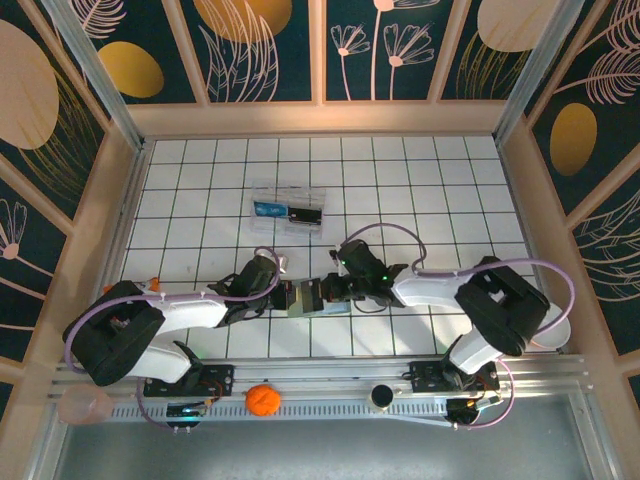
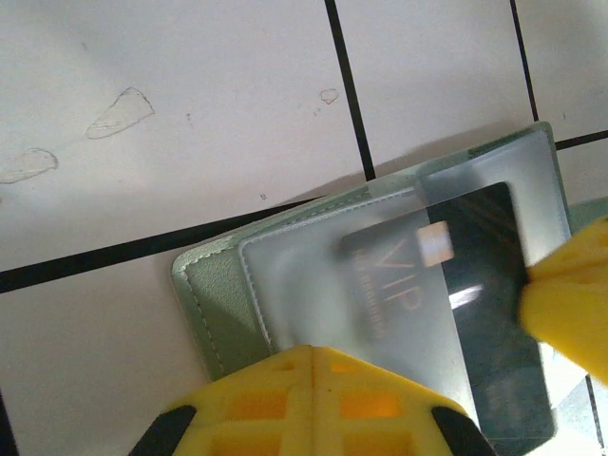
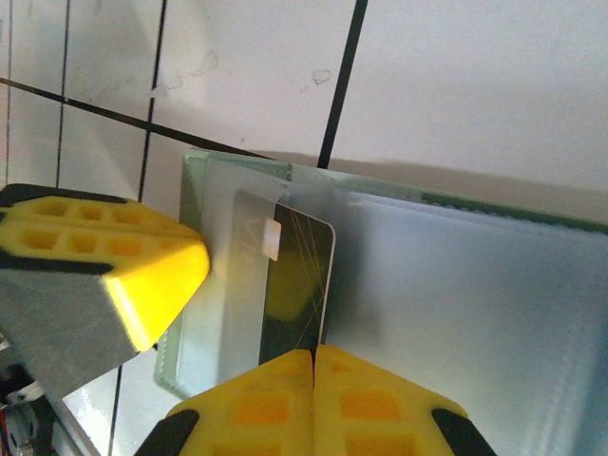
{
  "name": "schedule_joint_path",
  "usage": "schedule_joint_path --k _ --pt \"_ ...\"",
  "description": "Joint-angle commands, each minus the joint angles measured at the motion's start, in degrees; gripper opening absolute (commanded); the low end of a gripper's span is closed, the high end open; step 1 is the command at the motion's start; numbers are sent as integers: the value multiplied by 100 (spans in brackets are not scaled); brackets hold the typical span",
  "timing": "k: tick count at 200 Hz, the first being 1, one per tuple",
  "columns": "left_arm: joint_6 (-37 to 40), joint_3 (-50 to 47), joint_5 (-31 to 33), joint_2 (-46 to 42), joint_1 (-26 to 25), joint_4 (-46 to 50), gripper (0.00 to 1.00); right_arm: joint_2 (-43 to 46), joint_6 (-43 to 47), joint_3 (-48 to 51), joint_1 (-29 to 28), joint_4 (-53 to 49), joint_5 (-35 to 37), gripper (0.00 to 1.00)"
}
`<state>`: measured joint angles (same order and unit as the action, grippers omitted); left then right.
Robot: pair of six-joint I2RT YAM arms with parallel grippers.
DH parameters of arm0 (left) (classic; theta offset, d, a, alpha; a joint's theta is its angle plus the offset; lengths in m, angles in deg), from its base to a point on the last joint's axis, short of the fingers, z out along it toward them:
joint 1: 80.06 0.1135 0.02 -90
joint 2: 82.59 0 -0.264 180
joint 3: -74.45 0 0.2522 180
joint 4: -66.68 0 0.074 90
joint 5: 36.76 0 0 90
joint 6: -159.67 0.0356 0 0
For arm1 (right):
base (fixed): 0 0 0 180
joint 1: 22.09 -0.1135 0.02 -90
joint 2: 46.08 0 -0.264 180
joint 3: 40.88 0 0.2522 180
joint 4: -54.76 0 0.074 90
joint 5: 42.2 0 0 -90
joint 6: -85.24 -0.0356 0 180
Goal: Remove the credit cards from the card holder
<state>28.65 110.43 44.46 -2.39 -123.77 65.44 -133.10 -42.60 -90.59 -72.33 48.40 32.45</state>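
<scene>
The grey-green card holder (image 1: 306,297) lies open on the white tiles between my two grippers. In the left wrist view its stitched green border (image 2: 217,318) frames a frosted pocket, and a dark credit card (image 2: 486,313) marked VIP sits partly inside that pocket. My left gripper (image 2: 314,353) is shut, its yellow tips pinched together on the holder's near edge. In the right wrist view the same card (image 3: 296,275) sticks out of the pocket over the pale inner face (image 3: 475,285). My right gripper (image 3: 313,353) is shut on the card's near edge. From above, the left gripper (image 1: 287,297) and the right gripper (image 1: 326,291) nearly touch.
A clear plastic box (image 1: 288,209) with blue and black items lies two tiles behind the holder. On the front rail sit an orange object (image 1: 262,400), a pink cup (image 1: 85,405) and a black round part (image 1: 381,397). Wooden walls enclose the tiled floor.
</scene>
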Motion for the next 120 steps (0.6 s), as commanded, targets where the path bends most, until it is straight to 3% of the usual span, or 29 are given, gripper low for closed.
schedule_joint_path --k 1,50,120 --pt "145 68 34 66 11 265 5 398 193 -138 -68 -856 500 0" --pt "216 160 89 123 11 210 5 318 505 -945 -455 -2151 1263 0" --pt "252 172 78 146 11 91 4 315 550 -1240 -565 -2628 1541 0"
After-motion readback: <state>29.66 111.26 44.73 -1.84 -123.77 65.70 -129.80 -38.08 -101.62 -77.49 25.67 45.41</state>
